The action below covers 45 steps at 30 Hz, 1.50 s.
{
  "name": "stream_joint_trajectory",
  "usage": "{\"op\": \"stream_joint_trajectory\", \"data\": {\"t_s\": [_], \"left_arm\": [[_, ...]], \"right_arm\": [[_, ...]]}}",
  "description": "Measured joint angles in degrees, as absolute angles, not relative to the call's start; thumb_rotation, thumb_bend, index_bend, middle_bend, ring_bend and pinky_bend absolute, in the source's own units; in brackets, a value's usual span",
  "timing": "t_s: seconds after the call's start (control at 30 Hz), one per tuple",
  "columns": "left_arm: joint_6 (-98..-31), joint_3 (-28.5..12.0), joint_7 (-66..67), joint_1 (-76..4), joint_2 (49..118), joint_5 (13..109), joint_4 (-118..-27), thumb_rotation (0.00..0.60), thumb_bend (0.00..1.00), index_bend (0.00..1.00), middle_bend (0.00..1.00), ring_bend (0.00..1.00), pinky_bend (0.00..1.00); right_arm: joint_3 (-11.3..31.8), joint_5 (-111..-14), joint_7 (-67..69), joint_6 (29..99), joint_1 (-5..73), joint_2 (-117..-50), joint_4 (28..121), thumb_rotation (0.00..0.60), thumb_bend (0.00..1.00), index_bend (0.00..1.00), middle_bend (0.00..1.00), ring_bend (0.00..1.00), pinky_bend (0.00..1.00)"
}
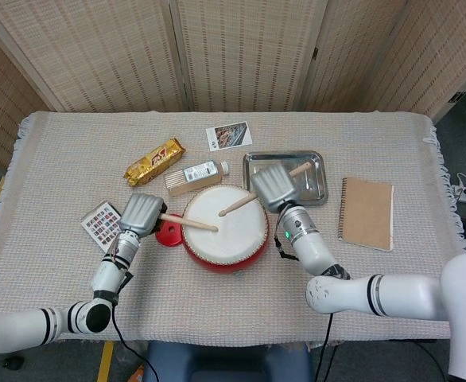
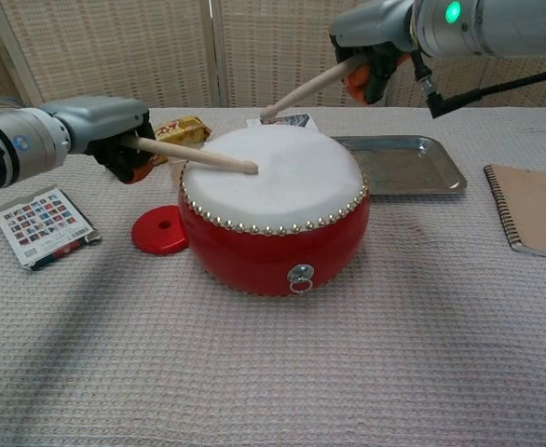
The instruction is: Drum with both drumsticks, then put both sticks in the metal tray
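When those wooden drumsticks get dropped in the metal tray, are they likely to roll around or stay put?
Probably they roll a little: each drumstick looks round, smooth and rigid, and the metal tray has a flat, shiny bottom. The tray's raised rim should likely stop them. They look light and slim, so laying them down gently would probably limit bouncing.

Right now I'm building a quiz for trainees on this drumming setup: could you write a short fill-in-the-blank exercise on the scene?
1. The left hand holds a drumstick whose tip is down at the white skin of the ____.
2. The right hand holds its drumstick raised ____ the drum.
3. The metal tray holds ____ drumsticks.
4. Beside the drum lies a flat red ____.

Missing words: drum; above; no; disc
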<state>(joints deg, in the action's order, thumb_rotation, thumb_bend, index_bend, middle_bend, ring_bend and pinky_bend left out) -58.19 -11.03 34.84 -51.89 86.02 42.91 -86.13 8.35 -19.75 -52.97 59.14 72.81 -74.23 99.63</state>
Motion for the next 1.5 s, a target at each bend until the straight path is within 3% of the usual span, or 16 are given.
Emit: {"op": "stream_joint_trajectory", "data": {"t_s": [0.17, 0.43, 0.9, 1.07, 1.27, 1.5], "left_arm": [[-60.0, -12.3, 33.2, -51.2, 84.0, 44.0, -88.5, 0.600, 0.75, 0.95, 1.00, 1.00, 1.00], [-61.8, -13.1, 31.6, -49.7, 80.8, 46.1, -92.7, 0.600, 0.75, 0.95, 1.00, 1.00, 1.00], [-58.5, -11.7, 33.1, -51.0, 86.3, 42.1, -86.3, 0.600, 0.75, 0.95, 1.00, 1.00, 1.00], [-58.9, -13.5, 28.7, -49.6, 82.2, 43.3, -90.4, 0.600, 0.75, 0.95, 1.00, 1.00, 1.00], [-59.7, -14.8, 25.1, -47.8, 77.5, 46.0, -94.5, 0.600, 0.75, 0.94, 1.00, 1.00, 1.00], [-59.9, -14.6, 22.3, -46.4, 76.4, 47.6, -95.0, 0.600, 0.75, 0.94, 1.00, 1.00, 1.00]], "right_arm": [[7.3, -19.7, -52.5, 58.1, 72.0, -74.7, 98.5, 0.600, 0.81, 1.00, 1.00, 0.93, 0.95], [3.0, -17.0, -55.1, 55.1, 71.9, -81.6, 88.9, 0.600, 0.81, 1.00, 1.00, 0.93, 0.95], [8.6, -25.1, -43.0, 55.2, 68.2, -73.1, 98.5, 0.600, 0.81, 1.00, 1.00, 0.93, 0.95], [6.6, -24.7, -44.7, 53.8, 68.5, -74.9, 95.4, 0.600, 0.81, 1.00, 1.00, 0.93, 0.95], [2.7, -21.4, -52.7, 53.8, 70.2, -81.7, 87.7, 0.600, 0.81, 1.00, 1.00, 0.93, 0.95], [5.9, -23.1, -45.4, 52.6, 68.6, -79.7, 89.6, 0.600, 0.81, 1.00, 1.00, 0.93, 0.95]]}}
